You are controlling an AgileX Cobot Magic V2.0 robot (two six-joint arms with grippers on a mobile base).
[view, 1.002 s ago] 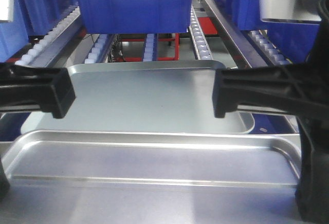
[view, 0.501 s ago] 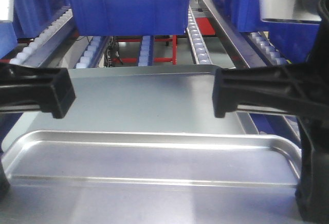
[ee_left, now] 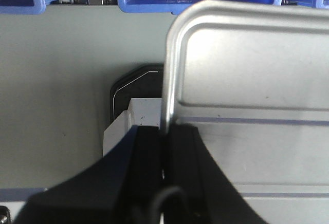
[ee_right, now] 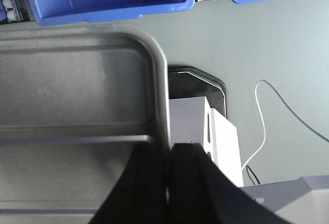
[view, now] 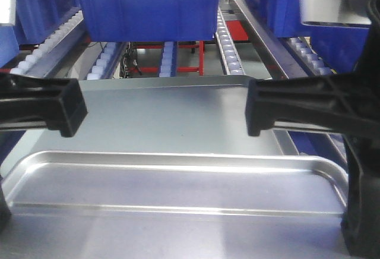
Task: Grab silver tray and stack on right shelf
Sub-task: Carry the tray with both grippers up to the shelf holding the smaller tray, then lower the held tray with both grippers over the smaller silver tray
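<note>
**Silver tray gripped on both sides, closing on the rack**

Over the last second the shiny silver tray (view: pixel 178 188), rectangular, round-cornered and ribbed across its bottom, has kept its place in the front view. The plain, duller grey tray (view: pixel 166 113) beyond it has grown larger, and its near corners are now hidden. The last half-second brought no visible change.

The silver tray is held up clear of any surface. The left fingers (ee_left: pixel 146 152) are clenched on its left rim and the right fingers (ee_right: pixel 185 167) on its right rim. Its far rim overlaps the grey tray's near edge.

Behind that rises the right shelf (view: pixel 228 48), a sloping steel rack of white rollers carrying blue plastic bins (view: pixel 148 3).

This looks like the carry stage. Next, both arms should advance in step, keep the tray level, set it squarely down on the shelf, then let go.
</note>
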